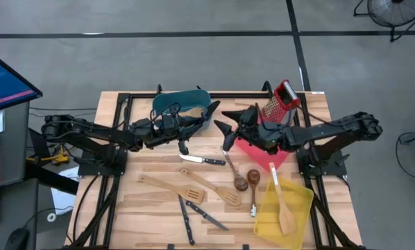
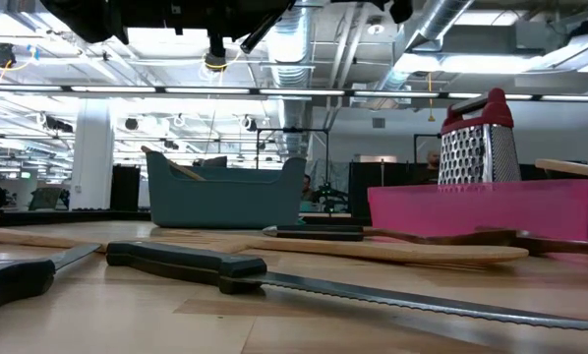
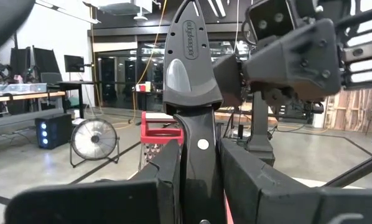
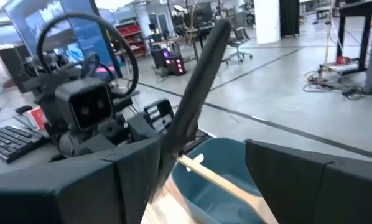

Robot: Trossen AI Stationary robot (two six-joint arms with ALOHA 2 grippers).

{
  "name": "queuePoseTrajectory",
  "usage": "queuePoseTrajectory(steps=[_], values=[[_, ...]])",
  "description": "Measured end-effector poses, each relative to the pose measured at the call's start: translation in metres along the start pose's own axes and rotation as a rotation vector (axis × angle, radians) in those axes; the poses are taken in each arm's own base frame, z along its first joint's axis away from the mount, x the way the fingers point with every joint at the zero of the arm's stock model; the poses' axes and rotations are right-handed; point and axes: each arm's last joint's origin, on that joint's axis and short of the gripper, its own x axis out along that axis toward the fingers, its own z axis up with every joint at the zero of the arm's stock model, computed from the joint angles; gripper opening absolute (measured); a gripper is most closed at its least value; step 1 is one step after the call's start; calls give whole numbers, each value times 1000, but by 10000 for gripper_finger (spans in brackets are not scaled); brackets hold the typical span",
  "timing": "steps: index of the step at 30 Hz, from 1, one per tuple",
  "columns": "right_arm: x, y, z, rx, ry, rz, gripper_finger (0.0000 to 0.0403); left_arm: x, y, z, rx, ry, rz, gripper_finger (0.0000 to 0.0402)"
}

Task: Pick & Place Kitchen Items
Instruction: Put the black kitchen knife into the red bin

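A pale wooden tabletop (image 1: 124, 208) stands on a grey floor, with an open workshop of desks, screens and a fan behind it. Most of the kitchen items lie loose across its middle and near edge: a black-handled knife (image 1: 202, 160), a slotted turner (image 1: 193, 195), a slotted wooden spoon (image 1: 220, 189), two brown-bowled spoons (image 1: 241, 182) side by side, and two more knives (image 1: 187, 218) by the near edge. A wooden spatula (image 1: 284, 207) lies in the yellow bin (image 1: 303, 201) at the near right corner, and a wooden piece (image 1: 191, 111) sits in the teal bin (image 1: 167, 103) at the far edge. The left gripper (image 1: 182, 142), raised in front of the teal bin, is clamped narrow on a black-handled utensil (image 3: 186, 93) that stands upright between its fingers. The right gripper (image 1: 225, 125) hovers beside the red bin (image 1: 277, 158), its fingers spread wide; a dark slim bar (image 4: 198, 81) leans by one finger, and I cannot tell whether it is gripped. A red-handled grater (image 1: 280, 101) stands near the far right corner.
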Motion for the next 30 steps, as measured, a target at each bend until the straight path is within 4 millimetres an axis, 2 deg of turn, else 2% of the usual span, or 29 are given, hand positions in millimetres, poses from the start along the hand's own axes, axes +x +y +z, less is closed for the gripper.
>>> queuePoseTrajectory(steps=[12, 24, 30], values=[[15, -15, 11, 43, -47, 43, 245, 0, 0, -1, 1, 3, 0, 67], [17, -18, 14, 29, -62, 31, 245, 5, -1, -16, 14, 54, 25, 67], [19, -20, 13, 24, -56, 19, 245, 6, -1, -15, 7, 33, 29, 67]])
